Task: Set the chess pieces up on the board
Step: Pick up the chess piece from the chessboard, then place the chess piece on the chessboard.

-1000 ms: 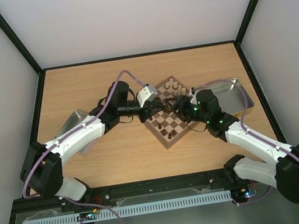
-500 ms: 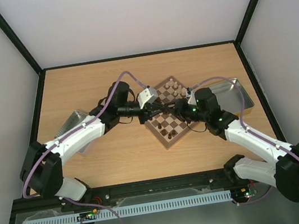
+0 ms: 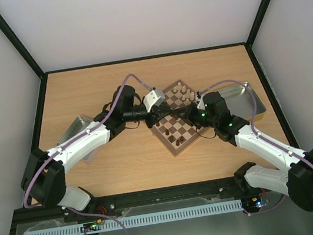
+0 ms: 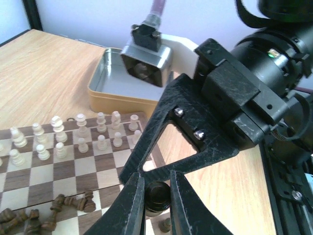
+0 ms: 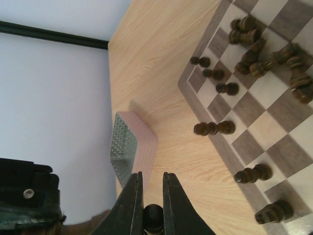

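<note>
Dark piece (image 4: 157,196) is pinched by left tool (image 4: 157,182); right tool (image 5: 152,176) is likewise clamped on a dark piece. Gold-rimmed tin (image 4: 105,95) is set beside board (image 4: 73,164).

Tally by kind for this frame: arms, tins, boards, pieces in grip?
Arms: 2, left arm, right arm
Tins: 2, grey tin, gold-rimmed tin
Chess board: 1
Gripped dark pieces: 2
Total: 7
</note>
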`<state>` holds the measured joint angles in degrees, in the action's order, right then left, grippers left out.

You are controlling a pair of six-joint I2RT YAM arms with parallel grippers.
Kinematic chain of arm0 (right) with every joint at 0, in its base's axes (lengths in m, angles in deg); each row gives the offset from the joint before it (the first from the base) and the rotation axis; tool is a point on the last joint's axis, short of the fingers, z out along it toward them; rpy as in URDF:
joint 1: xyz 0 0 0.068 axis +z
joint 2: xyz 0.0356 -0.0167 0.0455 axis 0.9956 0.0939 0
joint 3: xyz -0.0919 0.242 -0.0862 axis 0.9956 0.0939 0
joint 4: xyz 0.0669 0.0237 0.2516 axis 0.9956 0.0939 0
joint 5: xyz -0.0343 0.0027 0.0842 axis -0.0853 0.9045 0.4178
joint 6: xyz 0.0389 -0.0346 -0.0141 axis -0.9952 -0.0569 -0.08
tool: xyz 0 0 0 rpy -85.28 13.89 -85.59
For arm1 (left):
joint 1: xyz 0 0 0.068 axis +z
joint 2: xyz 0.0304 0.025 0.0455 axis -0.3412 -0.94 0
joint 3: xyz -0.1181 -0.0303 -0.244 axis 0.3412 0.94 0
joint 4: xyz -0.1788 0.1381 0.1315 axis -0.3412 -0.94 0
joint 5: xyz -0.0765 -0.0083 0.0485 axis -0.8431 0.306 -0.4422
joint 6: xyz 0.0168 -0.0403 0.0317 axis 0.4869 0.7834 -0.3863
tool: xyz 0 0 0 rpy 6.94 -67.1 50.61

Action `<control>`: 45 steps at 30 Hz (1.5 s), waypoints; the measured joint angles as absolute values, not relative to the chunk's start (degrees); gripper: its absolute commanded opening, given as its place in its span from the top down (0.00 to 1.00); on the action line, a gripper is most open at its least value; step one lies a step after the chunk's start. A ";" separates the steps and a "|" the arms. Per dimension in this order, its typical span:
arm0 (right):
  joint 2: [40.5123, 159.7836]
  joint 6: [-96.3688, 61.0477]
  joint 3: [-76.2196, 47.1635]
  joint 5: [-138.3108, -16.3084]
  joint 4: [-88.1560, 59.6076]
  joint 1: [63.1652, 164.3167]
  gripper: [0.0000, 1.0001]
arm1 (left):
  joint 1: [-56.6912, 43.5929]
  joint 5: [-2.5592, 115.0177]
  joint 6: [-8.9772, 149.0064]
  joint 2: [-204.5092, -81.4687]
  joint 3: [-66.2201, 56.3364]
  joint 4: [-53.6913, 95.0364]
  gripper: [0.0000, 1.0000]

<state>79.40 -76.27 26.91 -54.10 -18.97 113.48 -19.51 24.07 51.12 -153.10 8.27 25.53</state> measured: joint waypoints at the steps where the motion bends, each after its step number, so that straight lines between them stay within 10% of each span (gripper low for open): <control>1: 79.40 -75.71 26.74 -55.10 -18.49 113.48 0.98 | -19.51 25.18 51.76 -153.05 8.38 26.08 0.98; 18: 81.63 -59.95 23.28 -76.20 -12.50 113.48 0.98 | -17.15 61.42 70.10 -151.90 9.34 20.04 0.95; 45: 81.65 -58.81 23.39 -77.22 -12.54 113.48 0.98 | -24.23 63.61 73.72 -152.01 16.99 21.29 0.95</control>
<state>81.65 -58.81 23.39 -77.22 -12.54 113.48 -24.23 63.61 73.72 -152.01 16.99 21.29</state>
